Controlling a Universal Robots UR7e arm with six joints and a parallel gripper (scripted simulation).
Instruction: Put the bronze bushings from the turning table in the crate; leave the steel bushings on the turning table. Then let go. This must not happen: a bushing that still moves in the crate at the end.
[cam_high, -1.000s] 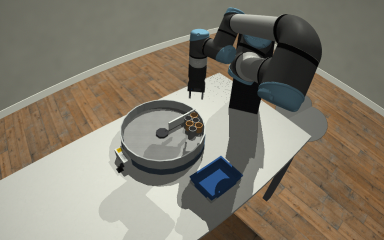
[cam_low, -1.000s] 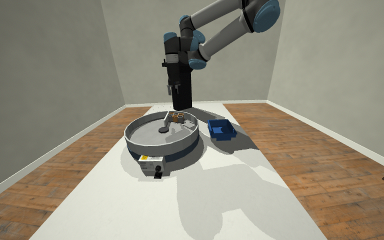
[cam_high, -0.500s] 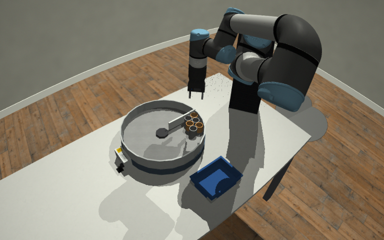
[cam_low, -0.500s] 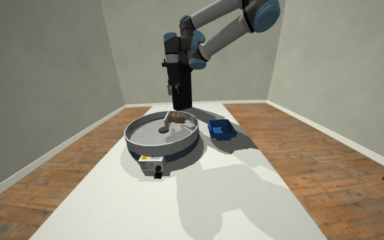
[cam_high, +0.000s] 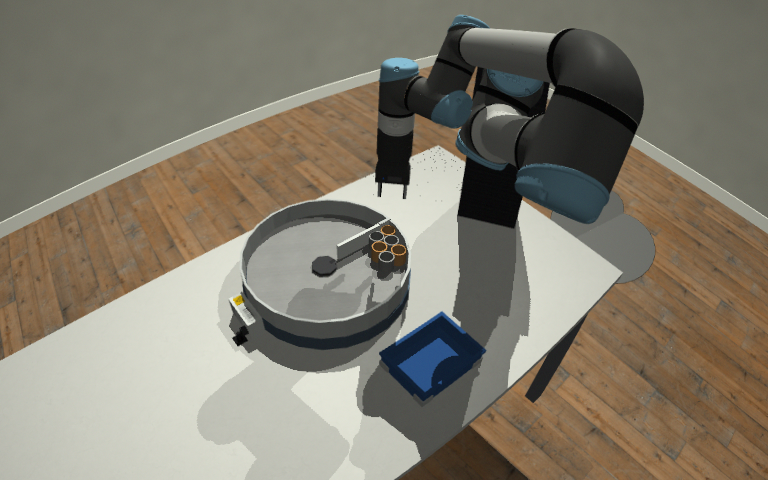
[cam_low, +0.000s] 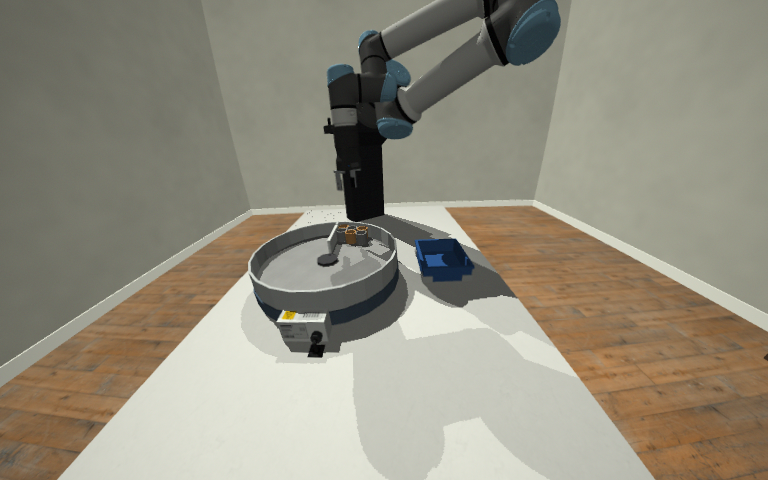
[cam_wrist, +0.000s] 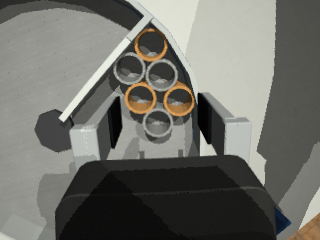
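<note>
Bronze bushings (cam_high: 398, 255) (cam_low: 351, 237) (cam_wrist: 140, 98) stand near a yellow-labelled box (cam_high: 242, 310) (cam_low: 303, 327); end effector (cam_high: 392, 196) (cam_low: 347, 185) (cam_wrist: 159, 110) wide open, empty.

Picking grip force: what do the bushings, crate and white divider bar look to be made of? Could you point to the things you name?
Bronze bushings (cam_high: 378, 253) (cam_wrist: 140, 99): likely metal, orange-brown rims. Steel bushings (cam_high: 386, 263) (cam_wrist: 158, 123): probably metal, plain grey. Crate (cam_high: 479, 352) (cam_low: 444, 272): probably plastic, uniform blue. Divider bar (cam_high: 362, 236) (cam_low: 332, 238) (cam_wrist: 95, 75): matte white; plastic or painted metal, can't tell.

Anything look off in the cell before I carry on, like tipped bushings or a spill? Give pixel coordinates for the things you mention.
Nothing is tipped or visibly damaged: three bronze bushings (cam_wrist: 141, 110) and three steel bushings (cam_wrist: 158, 135) stand upright, bunched on the turning table (cam_high: 325, 330) (cam_low: 322, 297) by the white bar (cam_high: 362, 238) (cam_low: 331, 238) (cam_wrist: 95, 74). One oddity: small dark specks dot the tabletop near the robot's base; I can't tell what they are.
</note>
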